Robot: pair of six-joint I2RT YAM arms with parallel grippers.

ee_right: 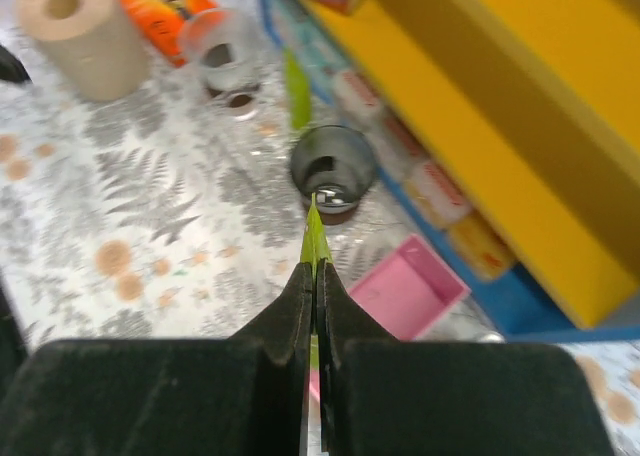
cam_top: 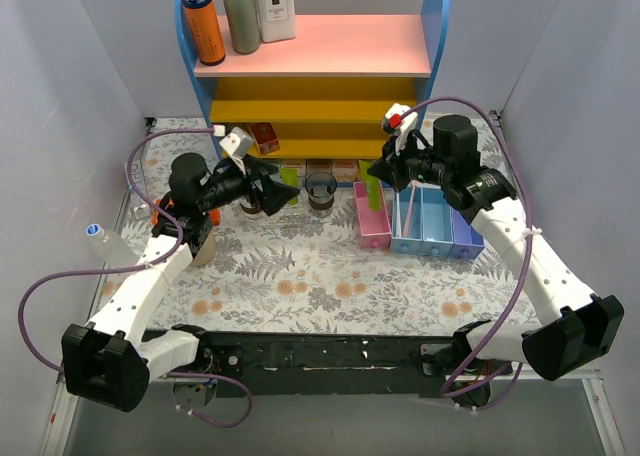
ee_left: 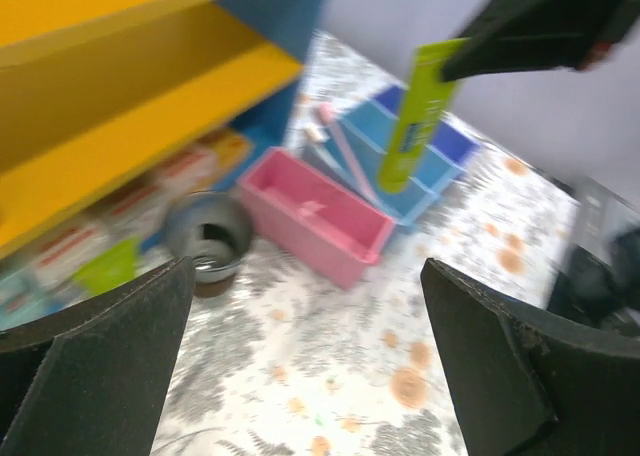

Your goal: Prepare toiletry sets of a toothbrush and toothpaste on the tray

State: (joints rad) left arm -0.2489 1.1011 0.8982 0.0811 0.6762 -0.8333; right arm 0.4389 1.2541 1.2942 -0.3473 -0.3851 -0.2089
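Observation:
My right gripper (cam_top: 384, 172) (ee_right: 316, 268) is shut on a lime-green toothpaste tube (ee_right: 316, 234) (ee_left: 410, 116), which hangs in the air over the pink bin (cam_top: 372, 218). Ahead of it on the table stands a dark see-through cup (ee_right: 333, 166) (cam_top: 320, 188). A second green tube (ee_right: 296, 91) (cam_top: 290, 181) lies between that cup and another cup (ee_right: 225, 61). Thin toothbrushes (cam_top: 408, 212) (ee_left: 338, 151) stand in the light blue bin (cam_top: 428, 226). My left gripper (cam_top: 272, 184) (ee_left: 305, 271) hovers open and empty beside the cups. I cannot make out the clear tray.
A yellow, pink and blue shelf (cam_top: 320, 76) stands at the back with bottles (cam_top: 204, 21) on top and small boxes underneath. A cardboard roll (ee_right: 75, 36) and an orange pack (ee_right: 165, 1) sit at the left. A small clear bottle (cam_top: 100, 238) lies at the table's left edge.

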